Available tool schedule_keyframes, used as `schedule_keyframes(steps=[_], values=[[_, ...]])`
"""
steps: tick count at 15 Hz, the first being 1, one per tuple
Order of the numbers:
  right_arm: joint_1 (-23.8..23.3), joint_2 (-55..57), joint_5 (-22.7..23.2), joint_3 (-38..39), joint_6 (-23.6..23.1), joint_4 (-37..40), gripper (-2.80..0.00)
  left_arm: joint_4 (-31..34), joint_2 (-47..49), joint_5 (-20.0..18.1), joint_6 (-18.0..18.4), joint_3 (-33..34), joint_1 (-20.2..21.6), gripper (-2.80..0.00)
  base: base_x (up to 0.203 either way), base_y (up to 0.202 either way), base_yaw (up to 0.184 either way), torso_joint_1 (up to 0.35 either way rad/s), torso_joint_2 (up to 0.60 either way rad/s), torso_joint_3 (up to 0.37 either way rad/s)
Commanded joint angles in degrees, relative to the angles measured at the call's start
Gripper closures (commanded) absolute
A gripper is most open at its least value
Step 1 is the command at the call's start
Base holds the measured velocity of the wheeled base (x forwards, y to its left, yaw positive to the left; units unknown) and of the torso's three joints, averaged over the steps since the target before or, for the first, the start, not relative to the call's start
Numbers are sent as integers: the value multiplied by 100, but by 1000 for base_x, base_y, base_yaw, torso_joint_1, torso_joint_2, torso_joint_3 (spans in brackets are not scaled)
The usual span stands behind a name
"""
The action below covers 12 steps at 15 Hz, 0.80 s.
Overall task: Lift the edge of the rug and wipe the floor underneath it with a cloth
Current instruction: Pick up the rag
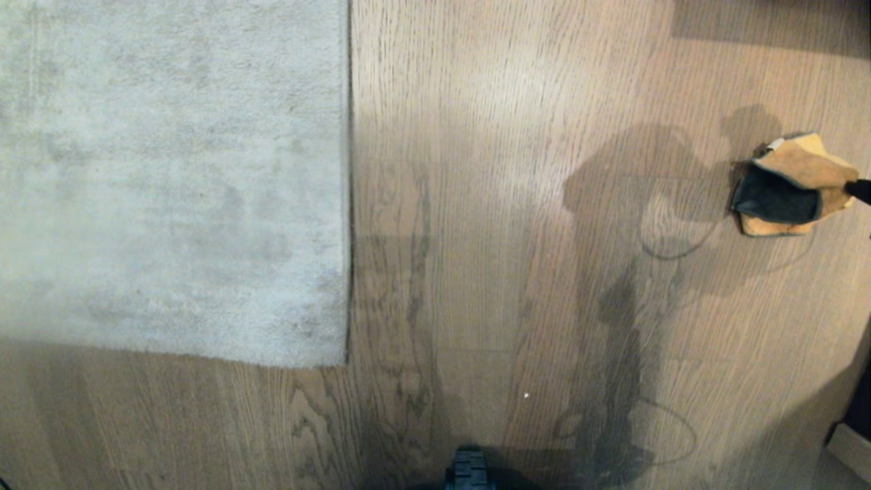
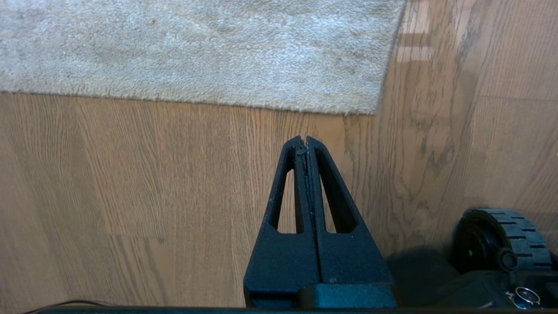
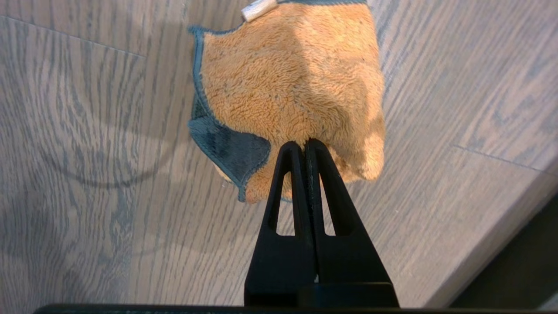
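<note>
The right hand (image 3: 306, 141) is gripping the cloth (image 1: 793, 185) with pinched fingers, holding it (orange side up) over the floor (image 1: 517, 204), well apart from the rug edge (image 1: 346, 184). The left hand (image 2: 306, 138) is hanging shut and empty near the rug's corner.

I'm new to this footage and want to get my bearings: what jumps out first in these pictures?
The mustard-orange cloth stands out at the far right of the head view, bunched with its dark reverse showing, and the right gripper is shut on it above the floor. On the left, the big pale grey rug lies flat, its rug edge straight against the wood planks. The left gripper is shut and empty, near the rug's corner.
</note>
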Motion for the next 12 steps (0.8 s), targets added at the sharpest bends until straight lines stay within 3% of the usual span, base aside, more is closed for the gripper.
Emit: schedule_keyframes(steps=[1, 4, 7, 12], values=[[-38, -53, 17, 20, -12, -2, 0, -9, 0, 2, -2, 0, 0, 0, 0, 0, 0, 0, 0, 0], [-69, -107, 15, 151, -24, -3, 0, -8, 0, 2, -2, 0, 0, 0, 0, 0, 0, 0, 0, 0], [-224, -183, 17, 113, -349, 348, 0, -9, 0, 2, -2, 0, 0, 0, 0, 0, 0, 0, 0, 0], [-436, -454, 34, 213, -363, 565, 0, -6, 0, -4, -2, 0, 0, 0, 0, 0, 0, 0, 0, 0]])
